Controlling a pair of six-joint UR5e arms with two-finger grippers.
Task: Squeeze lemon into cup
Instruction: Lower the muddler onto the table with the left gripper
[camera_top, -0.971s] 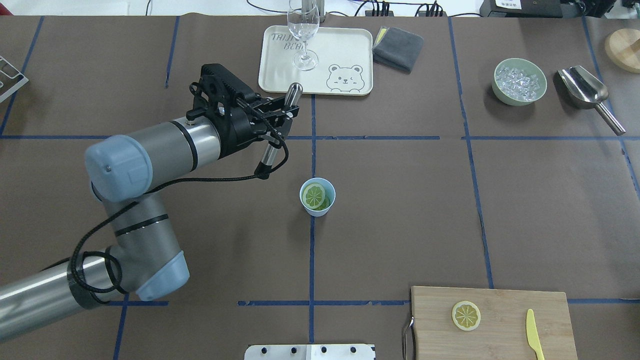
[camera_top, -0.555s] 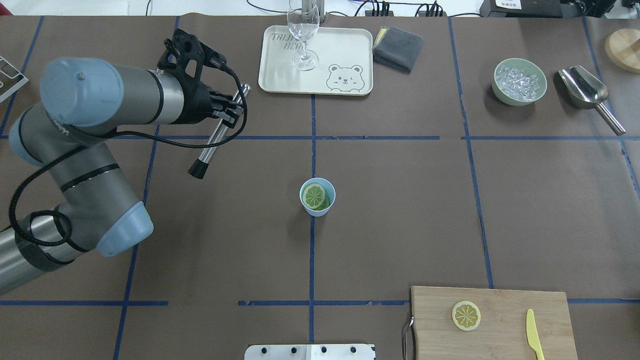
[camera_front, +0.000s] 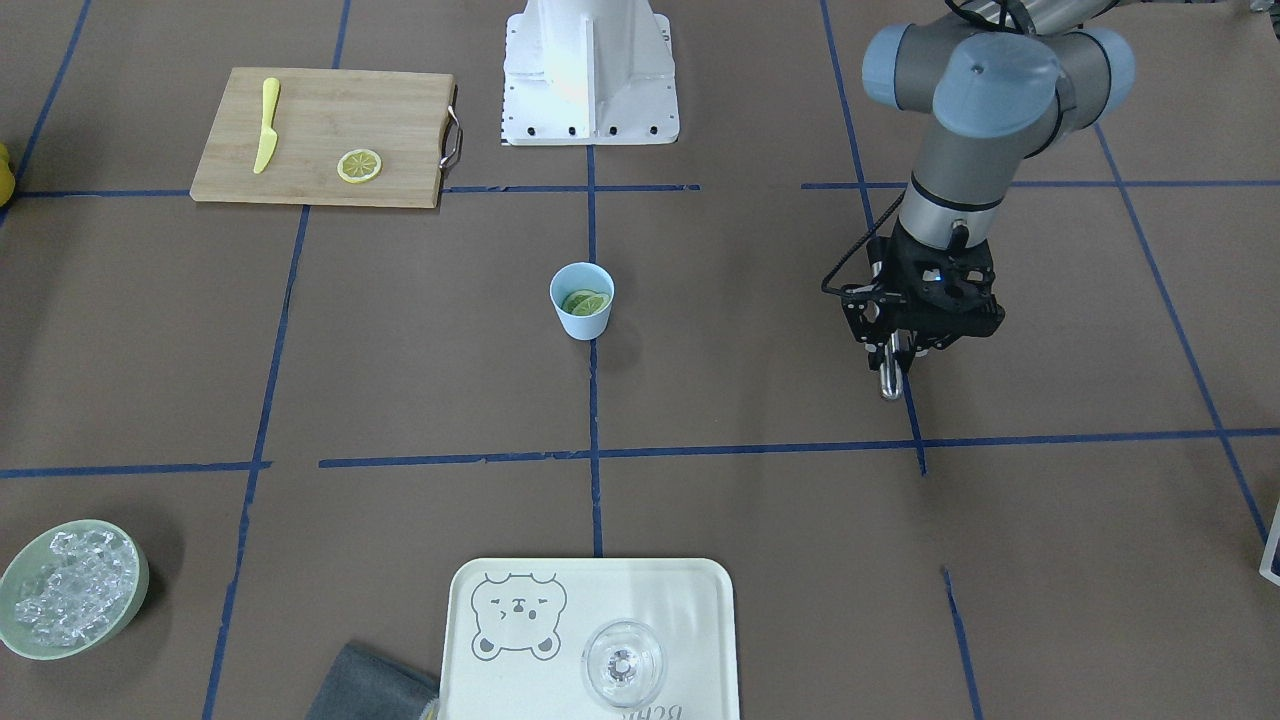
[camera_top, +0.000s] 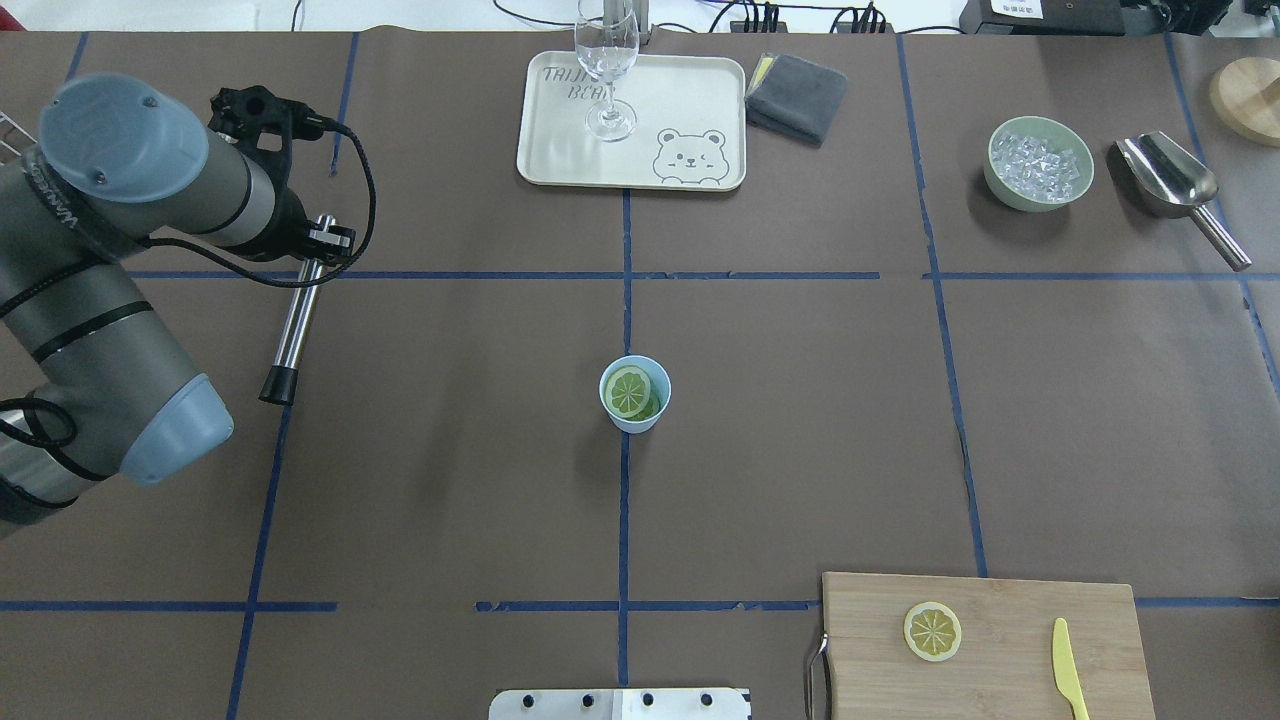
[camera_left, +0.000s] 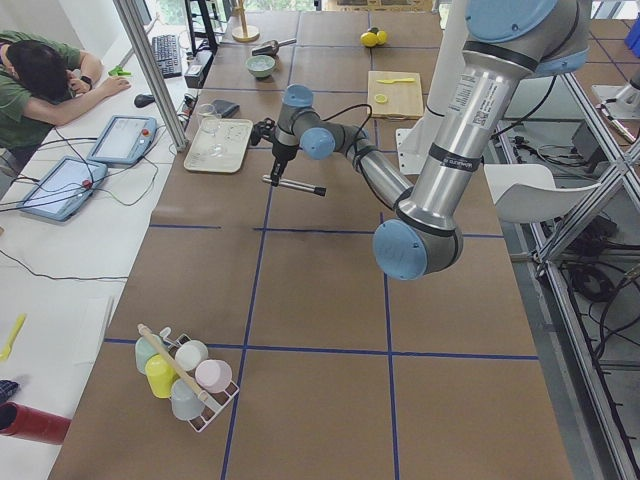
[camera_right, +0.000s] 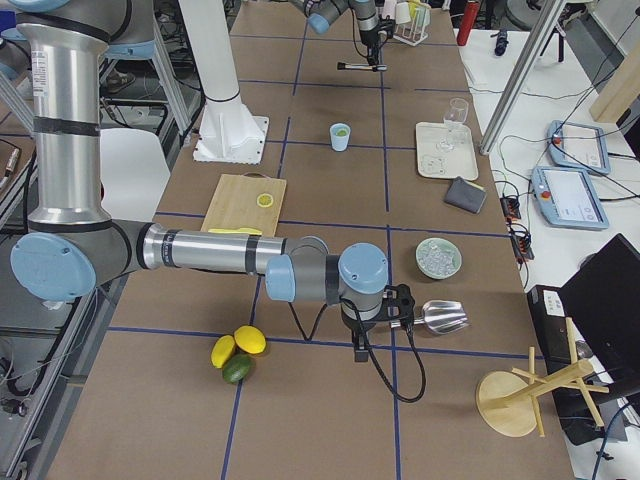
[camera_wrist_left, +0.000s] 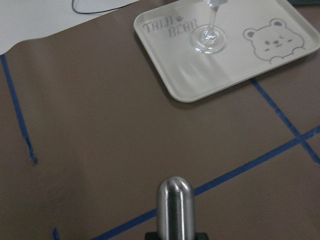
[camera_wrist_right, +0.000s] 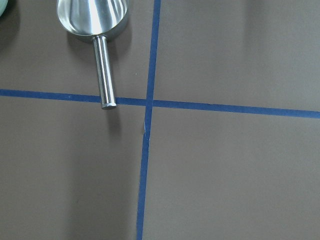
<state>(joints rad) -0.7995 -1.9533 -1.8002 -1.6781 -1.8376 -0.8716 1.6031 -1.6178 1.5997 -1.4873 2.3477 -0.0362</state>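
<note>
Nearest the robot, one lemon slice (camera_top: 932, 631) lies flat on the cutting board (camera_top: 1010, 660), beside the yellow knife (camera_top: 1068, 665). In the middle of the worktop (camera_top: 800, 450) the cup (camera_top: 640, 424) stands upright and free, with lemon slices (camera_top: 628, 392) leaning inside it. Well apart from it, on the robot's left, the left jaws are clamped on a steel muddler (camera_top: 292, 320) near its rounded top, its black tip angled down. At the far side sit the tray (camera_top: 690, 100), the glass (camera_top: 605, 70) and the scoop (camera_top: 1165, 175). The right jaws are by the scoop; I cannot tell whether they are wide or narrow. Nothing steadies the cup, so an off-centre press could likely tip it. Gripped so high, the muddler may pivot or slip.
</note>
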